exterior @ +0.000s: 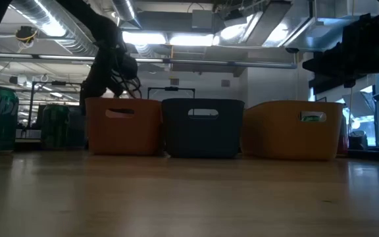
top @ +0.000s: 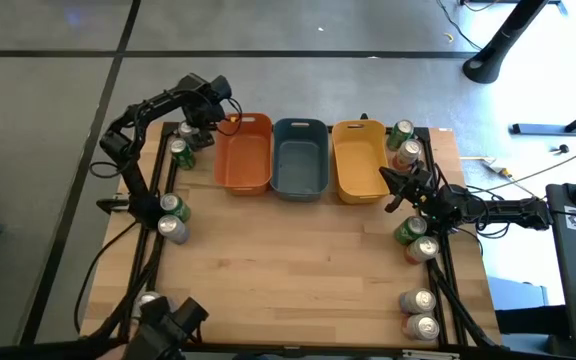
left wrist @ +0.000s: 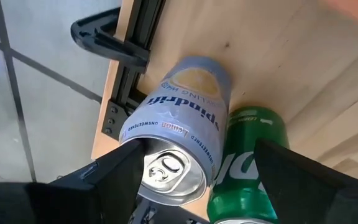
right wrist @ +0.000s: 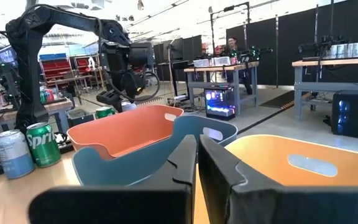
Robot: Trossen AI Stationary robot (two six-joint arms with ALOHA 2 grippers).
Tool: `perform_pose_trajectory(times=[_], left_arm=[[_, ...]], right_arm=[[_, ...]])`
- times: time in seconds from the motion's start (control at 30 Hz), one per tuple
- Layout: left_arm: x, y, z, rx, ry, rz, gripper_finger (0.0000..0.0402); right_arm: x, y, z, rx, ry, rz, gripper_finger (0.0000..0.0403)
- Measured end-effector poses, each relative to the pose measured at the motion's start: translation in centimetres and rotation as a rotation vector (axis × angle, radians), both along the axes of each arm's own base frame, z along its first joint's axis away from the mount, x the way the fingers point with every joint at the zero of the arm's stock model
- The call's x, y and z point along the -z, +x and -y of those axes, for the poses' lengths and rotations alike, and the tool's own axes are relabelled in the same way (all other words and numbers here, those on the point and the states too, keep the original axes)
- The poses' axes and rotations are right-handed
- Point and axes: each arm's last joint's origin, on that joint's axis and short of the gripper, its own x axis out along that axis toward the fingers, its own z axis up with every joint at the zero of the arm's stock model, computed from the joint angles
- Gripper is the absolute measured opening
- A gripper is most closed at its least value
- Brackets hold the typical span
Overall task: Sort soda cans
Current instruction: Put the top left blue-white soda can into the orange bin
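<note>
Silver-grey can (left wrist: 182, 146) sits between the left gripper (top: 196, 128)'s spread fingers (left wrist: 114, 180), jaws wide either side of it, not yet pinching. Can stands upright, long axis running straight along the gripper's approach, so a squeeze looks like the next move (my guess). A green can (left wrist: 247, 158) touches it on one side, close enough that one finger may snag. Orange bin (top: 243, 152) is just beside this gripper, then grey-blue bin (top: 300, 157) and yellow bin (top: 359, 160). Right gripper (top: 392, 182), fingers shut and empty, waits by the yellow bin, w/ other cans (top: 416, 240) near it.
</note>
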Motion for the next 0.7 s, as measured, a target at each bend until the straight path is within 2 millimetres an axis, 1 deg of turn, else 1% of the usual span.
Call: perform_pose_trajectory(times=[0.1, 0.2, 0.43, 0.53, 0.7], left_arm=[[0.0, 0.0, 0.0, 0.001, 0.003, 0.003, 0.0290], [0.1, -0.3, -0.3, -0.007, 0.046, -0.074, 0.0290], [0.0, -0.3, -0.3, -0.071, 0.086, -0.067, 0.0290], [-0.9, 0.0, -0.4, -0.097, 0.109, -0.055, 0.0290], [-3.3, 0.3, -0.9, -0.174, 0.187, -0.017, 0.0290]], right_arm=[[0.0, 0.0, 0.0, 0.000, 0.000, 0.000, 0.0019], [0.0, 0.0, 0.0, 0.000, 0.000, 0.000, 0.0019], [0.0, 0.0, 0.0, 0.000, 0.000, 0.000, 0.0019], [0.0, 0.0, 0.0, 0.000, 0.000, 0.000, 0.0019], [0.0, 0.0, 0.0, 0.000, 0.000, 0.000, 0.0019]])
